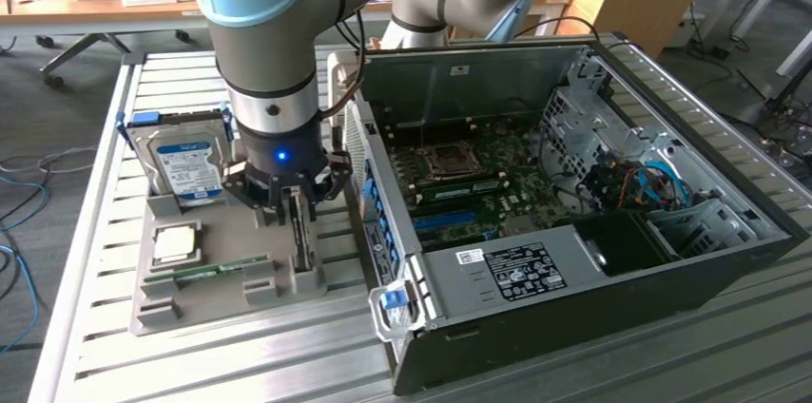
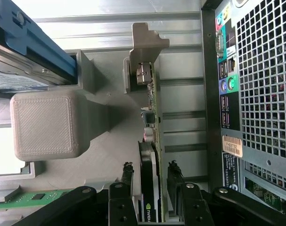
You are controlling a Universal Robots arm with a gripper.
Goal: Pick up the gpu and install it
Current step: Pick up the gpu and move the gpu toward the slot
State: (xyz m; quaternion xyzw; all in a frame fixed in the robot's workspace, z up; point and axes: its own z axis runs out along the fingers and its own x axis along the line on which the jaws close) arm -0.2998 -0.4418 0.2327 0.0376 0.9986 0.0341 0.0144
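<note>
The gpu (image 1: 303, 237) stands on its edge in a slot of the grey holder tray (image 1: 190, 313), at the exterior view's left of the computer case. In the wrist view it is a thin green card (image 2: 152, 122) with a dark fan face, running away from the camera to a grey post of the tray. My gripper (image 1: 300, 199) is lowered straight over it. Its two black fingers (image 2: 127, 175) straddle the card's near end, with a thin gap on each side. The gripper (image 2: 150, 178) is open and touches nothing that I can see.
The open computer case (image 1: 710, 260) lies on its side with the motherboard (image 1: 470, 184) facing up; its rear ports (image 2: 227, 84) are close beside the card. On the tray stand a hard drive (image 1: 188, 163), a CPU (image 1: 175, 243) and a RAM stick (image 1: 209, 270).
</note>
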